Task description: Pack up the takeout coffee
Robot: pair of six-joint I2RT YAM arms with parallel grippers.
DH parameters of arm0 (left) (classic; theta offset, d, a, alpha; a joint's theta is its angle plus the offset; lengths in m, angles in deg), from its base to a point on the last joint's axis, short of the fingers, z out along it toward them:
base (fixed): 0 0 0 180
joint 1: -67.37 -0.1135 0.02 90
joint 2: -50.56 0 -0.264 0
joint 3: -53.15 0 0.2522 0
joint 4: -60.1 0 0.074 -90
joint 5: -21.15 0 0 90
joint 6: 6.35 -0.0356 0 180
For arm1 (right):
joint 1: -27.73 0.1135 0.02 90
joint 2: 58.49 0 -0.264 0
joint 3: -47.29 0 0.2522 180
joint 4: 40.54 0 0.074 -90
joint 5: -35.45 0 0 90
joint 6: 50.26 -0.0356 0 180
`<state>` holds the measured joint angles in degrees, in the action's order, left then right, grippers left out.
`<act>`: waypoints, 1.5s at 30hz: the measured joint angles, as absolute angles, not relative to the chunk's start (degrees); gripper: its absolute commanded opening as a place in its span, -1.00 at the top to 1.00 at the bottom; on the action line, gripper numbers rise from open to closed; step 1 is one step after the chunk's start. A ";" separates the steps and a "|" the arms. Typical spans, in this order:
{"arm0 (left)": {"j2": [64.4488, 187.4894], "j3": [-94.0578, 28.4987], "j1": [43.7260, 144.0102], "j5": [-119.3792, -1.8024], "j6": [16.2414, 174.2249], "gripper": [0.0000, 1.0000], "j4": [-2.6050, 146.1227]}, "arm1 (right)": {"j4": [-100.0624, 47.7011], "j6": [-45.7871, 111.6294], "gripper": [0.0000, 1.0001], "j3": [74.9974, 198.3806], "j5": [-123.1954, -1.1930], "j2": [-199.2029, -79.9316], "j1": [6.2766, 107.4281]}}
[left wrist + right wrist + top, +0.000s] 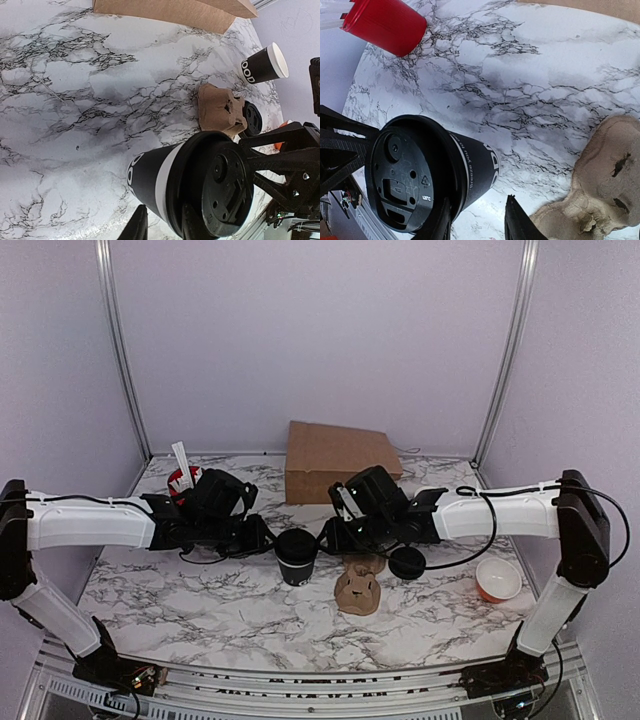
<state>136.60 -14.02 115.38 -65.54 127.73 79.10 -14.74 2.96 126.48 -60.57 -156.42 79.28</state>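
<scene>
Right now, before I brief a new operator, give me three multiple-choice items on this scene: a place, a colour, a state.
1. The pulp cup carrier lies: A on the marble table beside the takeout coffee cup; B on top of that cup; C hanging off the table's edge.
2. The far-left cup holding white sticks is: A blue; B red; C white.
3. The takeout coffee cup is: A tipped over; B upright, lidless; C upright, lid on.
Key: 1 A, it rests on marble by the cup; 2 B, its side shows red; 3 C, the black lid caps it.
</scene>
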 measured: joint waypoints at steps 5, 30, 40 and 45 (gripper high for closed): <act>136.47 -14.04 115.38 -65.61 127.64 0.52 79.29 | -14.72 2.98 0.30 126.48 -60.57 -156.42 79.28; 136.36 -11.18 115.40 -66.09 128.43 0.68 74.49 | -16.01 3.68 0.29 126.51 -61.34 -157.16 79.30; 137.24 -9.82 115.49 -67.66 129.21 0.71 70.42 | -16.10 3.79 0.25 126.51 -61.41 -157.38 79.32; 137.72 -9.54 115.49 -68.56 129.52 0.71 69.15 | -16.45 3.79 0.23 126.51 -61.34 -157.57 79.47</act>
